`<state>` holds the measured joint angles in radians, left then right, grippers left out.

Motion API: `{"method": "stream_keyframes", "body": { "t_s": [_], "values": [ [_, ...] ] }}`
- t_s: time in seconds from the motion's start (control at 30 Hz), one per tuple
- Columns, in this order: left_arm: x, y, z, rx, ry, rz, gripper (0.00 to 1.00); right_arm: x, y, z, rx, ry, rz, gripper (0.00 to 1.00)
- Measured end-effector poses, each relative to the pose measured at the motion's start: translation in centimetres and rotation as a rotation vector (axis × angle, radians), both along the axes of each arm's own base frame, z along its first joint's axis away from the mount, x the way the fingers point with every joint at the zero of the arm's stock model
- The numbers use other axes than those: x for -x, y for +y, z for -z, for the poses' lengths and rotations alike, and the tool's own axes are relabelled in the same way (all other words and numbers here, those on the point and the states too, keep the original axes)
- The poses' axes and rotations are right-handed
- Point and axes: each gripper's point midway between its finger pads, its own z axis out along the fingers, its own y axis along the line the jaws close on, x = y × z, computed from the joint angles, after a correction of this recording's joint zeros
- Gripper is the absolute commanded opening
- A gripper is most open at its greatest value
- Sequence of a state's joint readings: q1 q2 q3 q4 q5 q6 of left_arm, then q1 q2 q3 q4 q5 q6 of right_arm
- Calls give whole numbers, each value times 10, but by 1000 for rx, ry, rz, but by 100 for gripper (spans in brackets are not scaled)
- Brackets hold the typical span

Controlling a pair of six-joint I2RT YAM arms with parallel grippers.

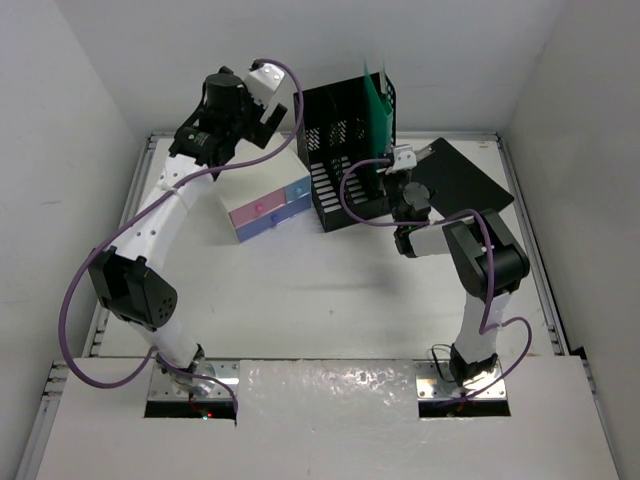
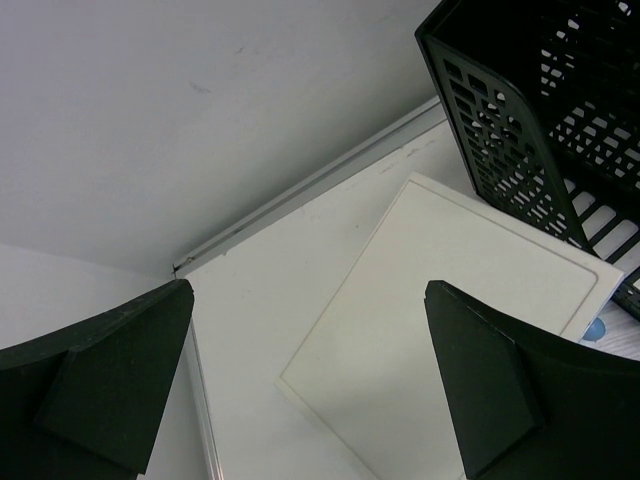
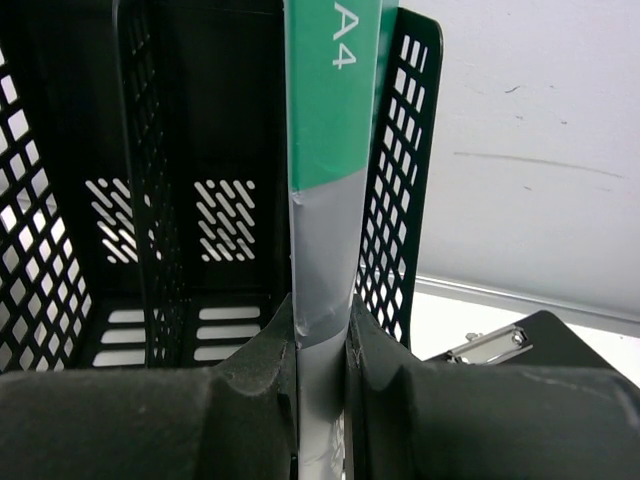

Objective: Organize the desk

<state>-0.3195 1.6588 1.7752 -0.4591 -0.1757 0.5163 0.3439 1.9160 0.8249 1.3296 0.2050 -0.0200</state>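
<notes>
black mesh file rack (image 1: 345, 150), green-and-grey folder (image 3: 325, 180), pink and blue drawers (image 1: 270, 207), white desk (image 1: 320, 290)

Bright, even, diffuse light from above fills the overhead view, laying soft, faint shadows on the desk (image 1: 330, 290); the glossy near panel (image 1: 330, 385) shows speckled glare; both wrist views are dimmer and greyer; the file rack (image 3: 60, 200) interior sinks into shadow; the green A4 folder (image 3: 330, 100) reads sharp.

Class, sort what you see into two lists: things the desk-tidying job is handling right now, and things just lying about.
In hand: flat green-and-grey A4 folder; black mesh file rack.
Lying about: flat black clipboard; small cream-topped box with pink and blue drawers.
</notes>
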Motion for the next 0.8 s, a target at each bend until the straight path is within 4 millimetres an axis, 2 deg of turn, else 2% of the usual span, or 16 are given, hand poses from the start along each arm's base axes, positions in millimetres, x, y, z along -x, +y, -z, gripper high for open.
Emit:
{"method": "stream_keyframes", "body": {
  "t_s": [0.07,0.1,0.2,0.27,0.33,0.37,0.43,0.47,0.5,0.57,0.6,0.63,0.67,0.73,0.77,0.8],
  "values": [
    [0,0,1,0,2,1,99,0,0,0,0,1,0,0],
    [0,0,3,-3,4,2,100,1,0,1,0,3,1,19],
    [0,0,9,-12,15,4,100,9,-3,9,-11,34,-1,68],
    [0,0,12,-17,23,8,100,17,-5,13,5,88,-2,80],
    [1,-1,14,-18,29,17,100,26,-9,8,32,156,1,91],
    [1,-2,15,-19,31,21,100,32,-12,-2,41,182,6,93],
    [1,-4,16,-18,34,35,100,42,-25,-41,38,217,23,94],
    [2,-5,16,-19,36,41,100,43,-32,-53,31,216,34,93],
    [2,-6,16,-17,38,50,100,45,-46,-73,7,226,47,91],
    [3,-8,17,-17,42,64,100,47,-83,-103,-56,238,89,68],
    [3,-9,18,-17,44,69,100,47,-108,-115,-90,241,125,56],
    [3,-10,18,-17,45,74,100,47,-137,-122,-134,258,171,28],
    [3,-10,19,-18,47,76,100,45,-156,-126,-158,265,206,21],
    [3,-11,21,-21,50,80,100,32,-189,-119,-223,321,268,21],
    [3,-11,22,-23,53,81,100,19,-196,-109,-249,364,278,41],
    [3,-10,24,-25,56,82,100,5,-197,-104,-278,392,276,47]
  ]
}}
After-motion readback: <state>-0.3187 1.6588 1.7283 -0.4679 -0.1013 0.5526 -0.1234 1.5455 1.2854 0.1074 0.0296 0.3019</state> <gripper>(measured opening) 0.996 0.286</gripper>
